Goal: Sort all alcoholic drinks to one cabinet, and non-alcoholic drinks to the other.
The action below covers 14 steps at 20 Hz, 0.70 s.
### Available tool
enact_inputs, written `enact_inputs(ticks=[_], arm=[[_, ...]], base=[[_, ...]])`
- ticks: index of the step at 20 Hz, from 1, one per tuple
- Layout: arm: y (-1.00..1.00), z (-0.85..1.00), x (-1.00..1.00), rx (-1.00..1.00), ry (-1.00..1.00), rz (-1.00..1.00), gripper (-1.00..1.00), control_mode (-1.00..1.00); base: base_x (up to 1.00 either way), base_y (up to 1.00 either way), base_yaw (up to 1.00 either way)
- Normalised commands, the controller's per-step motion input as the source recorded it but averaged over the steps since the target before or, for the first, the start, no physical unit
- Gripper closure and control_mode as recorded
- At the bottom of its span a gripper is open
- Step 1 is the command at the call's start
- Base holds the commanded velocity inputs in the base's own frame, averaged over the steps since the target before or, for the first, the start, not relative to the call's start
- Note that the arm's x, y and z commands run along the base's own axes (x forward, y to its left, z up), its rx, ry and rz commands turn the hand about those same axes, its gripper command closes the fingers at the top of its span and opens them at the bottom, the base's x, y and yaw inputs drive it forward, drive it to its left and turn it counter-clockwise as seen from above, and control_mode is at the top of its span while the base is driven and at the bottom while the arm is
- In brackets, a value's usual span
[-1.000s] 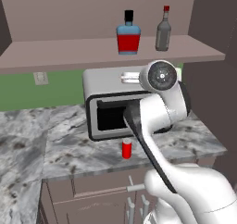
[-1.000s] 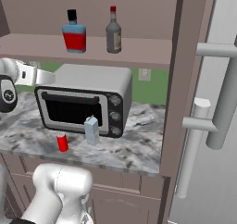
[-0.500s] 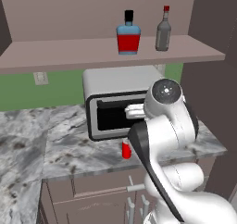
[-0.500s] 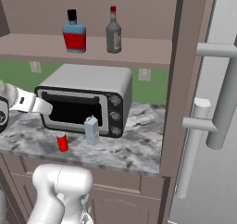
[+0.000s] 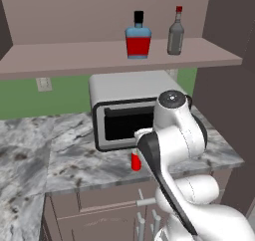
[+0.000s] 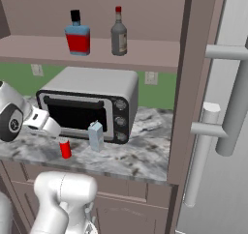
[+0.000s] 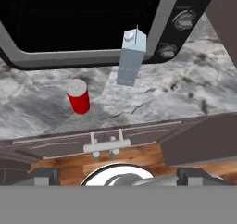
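Red, the small plain cylindrical can (image 7: 78, 96) is standing ahead of my gripper (image 7: 118, 177), left of centre; I'm holding the jaws spread, grasping nothing.

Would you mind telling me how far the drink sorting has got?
Done: the squat red-filled bottle with blue top and the slim grey glass bottle share the upper shelf. In hand: nothing; the gripper is open. Left: the small red can and pale-blue translucent container remain on the counter.
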Motion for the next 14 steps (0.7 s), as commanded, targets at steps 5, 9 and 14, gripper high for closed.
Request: enact_inputs(ticks=[5,9,14], arm=[[0.0,-0.47,0.47,0.04,0.15,0.03,-1.0,-1.0],[0.0,-0.51,0.37,0.0,0.0,0.0,-1.0,-1.0],[0.04,-0.56,0.28,0.0,-0.04,0.0,-1.0,-1.0]], base=[[0.0,0.0,0.0],[0.0,0.0,0.0],[0.0,0.0,0.0]])
